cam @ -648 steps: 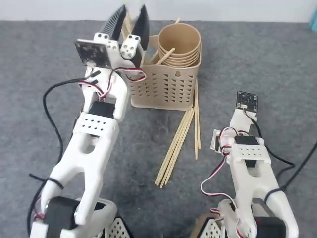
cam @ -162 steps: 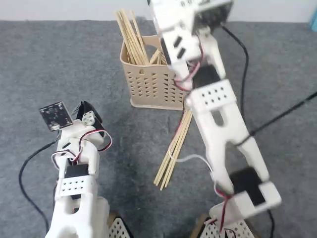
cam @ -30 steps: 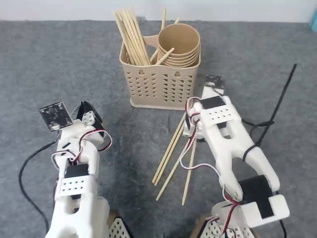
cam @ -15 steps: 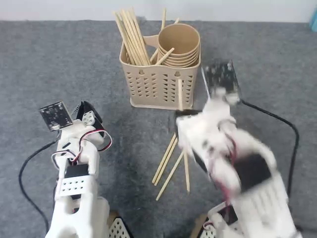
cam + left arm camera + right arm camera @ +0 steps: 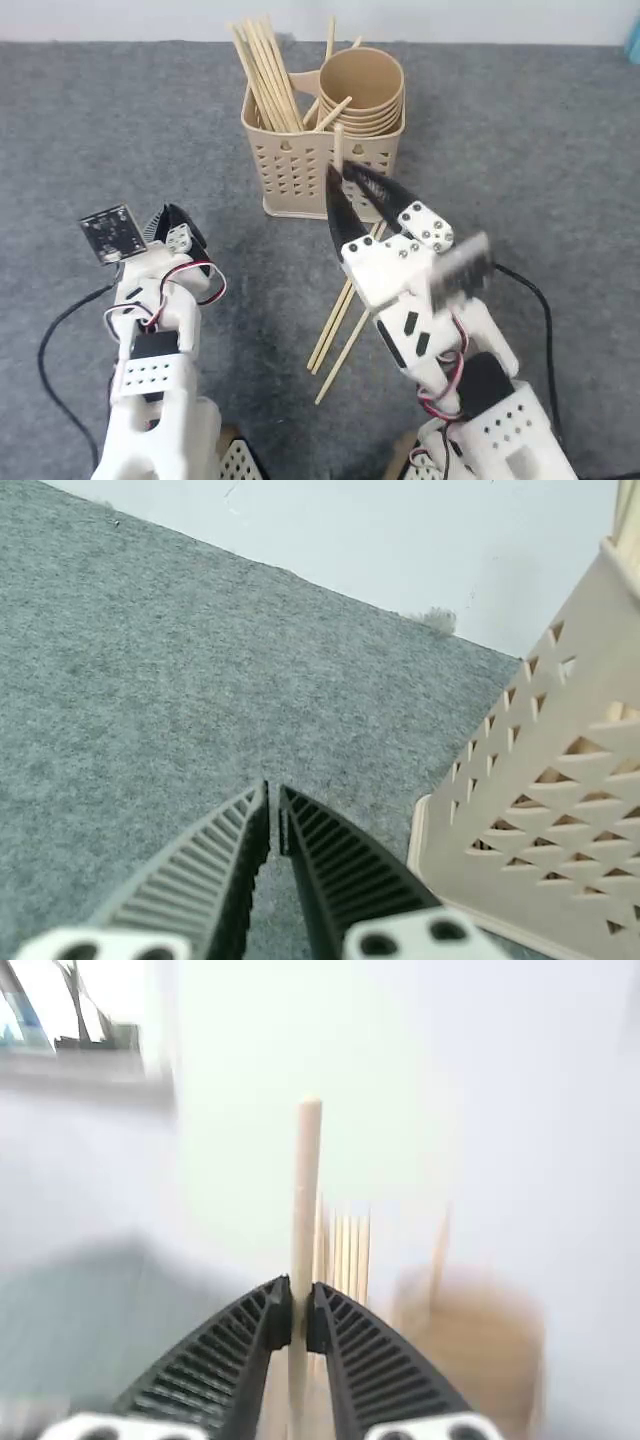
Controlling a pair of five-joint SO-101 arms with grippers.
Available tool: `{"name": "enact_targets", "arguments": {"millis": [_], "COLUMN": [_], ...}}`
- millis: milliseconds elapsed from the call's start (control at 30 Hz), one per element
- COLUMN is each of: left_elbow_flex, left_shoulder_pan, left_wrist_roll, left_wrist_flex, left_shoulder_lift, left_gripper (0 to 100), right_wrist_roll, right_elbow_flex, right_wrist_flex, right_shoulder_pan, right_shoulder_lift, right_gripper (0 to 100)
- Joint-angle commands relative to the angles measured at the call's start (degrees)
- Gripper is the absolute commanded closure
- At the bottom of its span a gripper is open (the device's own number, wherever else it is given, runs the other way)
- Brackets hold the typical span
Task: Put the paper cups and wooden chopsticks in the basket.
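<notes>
Right black ribbed gripper (image 5: 300,1290) pinching one slim, round, pale wooden chopstick (image 5: 308,1160), beige perforated plastic basket (image 5: 320,175) at grey felt table's (image 5: 100,120) far edge, my left gripper (image 5: 273,790) closed to a sliver.

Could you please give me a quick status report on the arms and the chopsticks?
Right gripper shut on one chopstick, by the basket. Left gripper shut, empty. Loose chopsticks on the mat; path looks clear.
</notes>
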Motion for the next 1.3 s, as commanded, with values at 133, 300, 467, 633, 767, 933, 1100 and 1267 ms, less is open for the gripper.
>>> {"name": "enact_targets", "arguments": {"millis": [133,300,467,633,767,933,1100,1267], "left_elbow_flex": [-0.3,-0.3,-0.3,-0.4,-0.5,-0.6,-0.3,-0.2], "left_shoulder_pan": [0.2,0.2,0.2,0.2,0.2,0.2,0.3,0.3], "left_wrist_roll": [-0.2,-0.2,-0.2,-0.2,-0.2,-0.2,-0.2,-0.2], "left_wrist_flex": [-1.6,-1.6,-1.6,-1.6,-1.6,-1.6,-3.5,-3.7], "left_shoulder_lift": [-1.4,-1.4,-1.4,-1.4,-1.4,-1.4,-1.4,-1.4], "left_gripper": [99,99,99,99,99,99,99,99], "right_wrist_roll": [8.9,7.6,1.1,-2.3,-2.7,-7.3,-10.5,-11.0], "right_elbow_flex": [-11.4,-27.7,-46.3,-56.6,-57.8,-58.0,-59.3,-69.5], "right_wrist_flex": [-22.9,-24.7,-24.1,-21.9,-10.6,-4.4,0.7,16.9], "right_shoulder_pan": [-0.1,0.4,2.6,4.6,5.2,6.9,7.6,7.5], "right_shoulder_lift": [15.8,34.1,51.0,63.1,67.5,69.0,68.4,68.0], "right_gripper": [99.1,99.0,99.1,99.0,98.8,98.7,86.7,80.9]}}
